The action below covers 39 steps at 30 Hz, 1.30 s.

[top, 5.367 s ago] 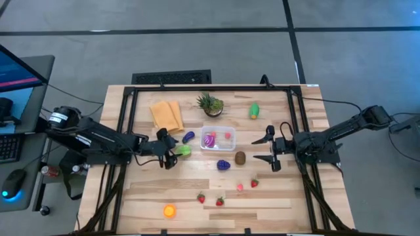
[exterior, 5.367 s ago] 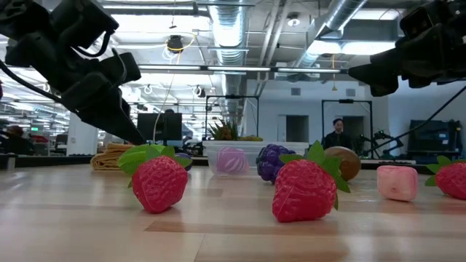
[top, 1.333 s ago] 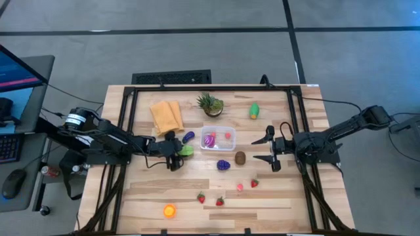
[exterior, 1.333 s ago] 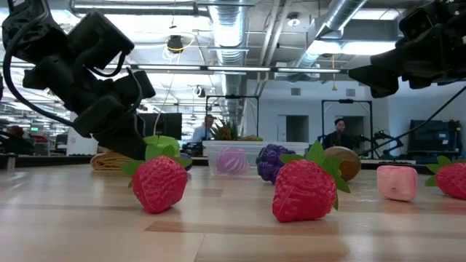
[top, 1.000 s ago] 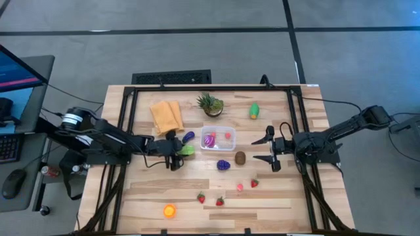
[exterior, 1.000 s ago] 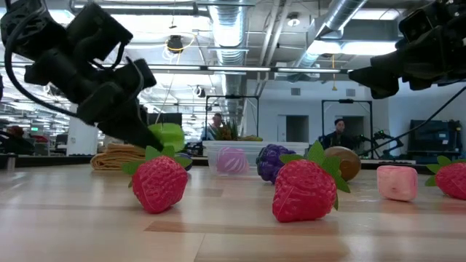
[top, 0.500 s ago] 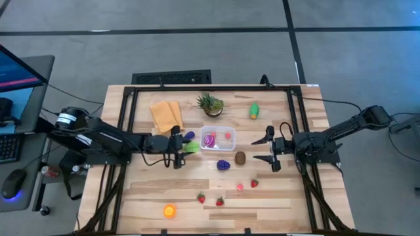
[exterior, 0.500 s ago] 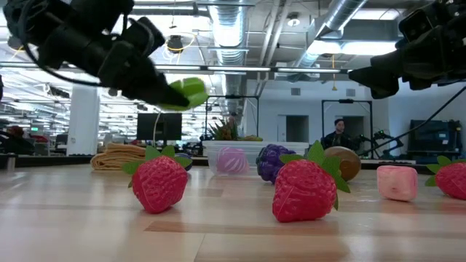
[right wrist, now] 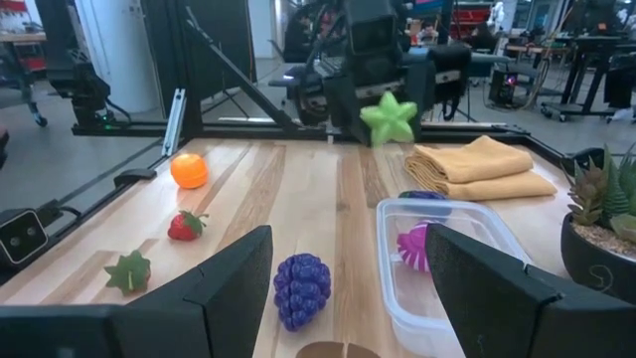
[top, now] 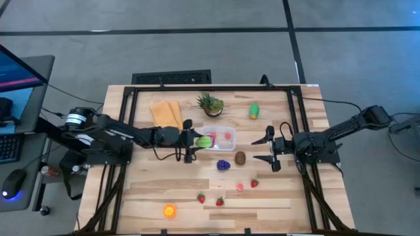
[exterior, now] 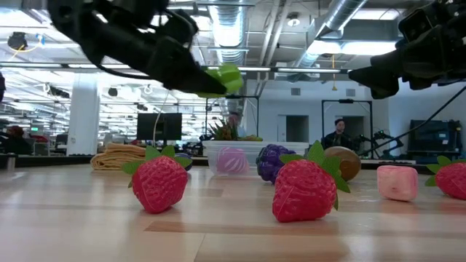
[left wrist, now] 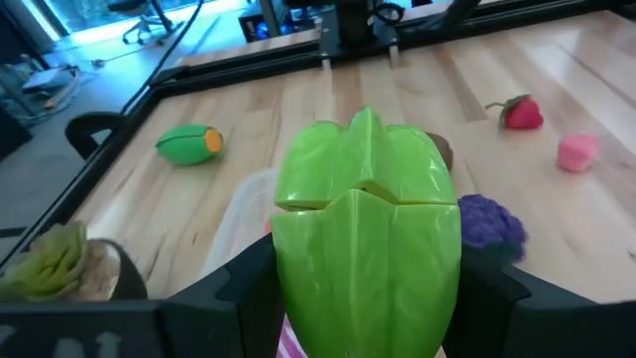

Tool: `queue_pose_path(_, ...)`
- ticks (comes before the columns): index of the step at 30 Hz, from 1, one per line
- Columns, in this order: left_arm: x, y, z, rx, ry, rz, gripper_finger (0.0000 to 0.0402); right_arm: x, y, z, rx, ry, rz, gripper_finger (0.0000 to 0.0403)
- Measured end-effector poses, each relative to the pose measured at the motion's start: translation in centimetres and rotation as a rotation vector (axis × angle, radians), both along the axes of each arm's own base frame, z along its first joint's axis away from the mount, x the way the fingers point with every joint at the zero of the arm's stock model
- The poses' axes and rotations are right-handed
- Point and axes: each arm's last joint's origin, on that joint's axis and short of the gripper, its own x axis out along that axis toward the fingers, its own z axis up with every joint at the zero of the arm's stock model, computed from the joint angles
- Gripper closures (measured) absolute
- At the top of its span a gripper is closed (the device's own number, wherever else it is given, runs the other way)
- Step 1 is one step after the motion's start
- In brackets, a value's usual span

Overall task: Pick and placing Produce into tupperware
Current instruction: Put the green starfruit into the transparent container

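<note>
Step in hand: carry-over. Left gripper has its jaws pinching a lime-green star-shaped toy fruit, held up off the wooden bench at the left edge of the small clear plastic rectangular tupperware; in the low view the green fruit hangs well above the tub. Tub already has a purple-pink striped toy and a small red piece inside.

Next move, as I judge it: shift a bit further right so the fruit is over the open tub, lower, then release; the tub is small and partly filled, so the drop should aim at the free part.

Right gripper waits right of the tub, jaws spread, nothing in them, above the bench.

Still out on the bench: purple grape cluster toy and brown round toy just near of the tub, small red strawberries further near, a pink piece, an orange round fruit near-left, a green-and-orange toy vegetable far-right.

Not task items: spiky green potted plant just far of the tub, folded yellow-orange cloth far-left. The plant stands close to the tub's far side; nothing blocks the drop path from the left
</note>
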Motion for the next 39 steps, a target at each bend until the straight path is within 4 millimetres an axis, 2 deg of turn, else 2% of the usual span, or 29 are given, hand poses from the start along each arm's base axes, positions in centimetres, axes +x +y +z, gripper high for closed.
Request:
queue_pose_path(11, 6.2, 3.2, -0.9, -0.024, 0.077, -0.097, 0.0209, 0.0, 0.0, -0.1, 0.003, 0.014, 0.0, 0.0143)
queue_pose_path(20, 9.5, 5.7, -1.7, -0.079, 0.149, -0.124, 0.0209, 0.0, 0.0, -0.3, -0.001, 0.027, -0.001, 0.0143)
queue_pose_path(26, 10.5, 6.2, -2.2, -0.091, 0.191, -0.127, 0.0209, 0.0, 0.0, -0.3, -0.001, 0.03, -0.001, 0.0143)
queue_pose_path(39, 10.5, 6.2, -2.1, -0.086, 0.2, -0.156, 0.0209, 0.0, 0.0, -0.3, 0.003, 0.028, -0.001, 0.0143)
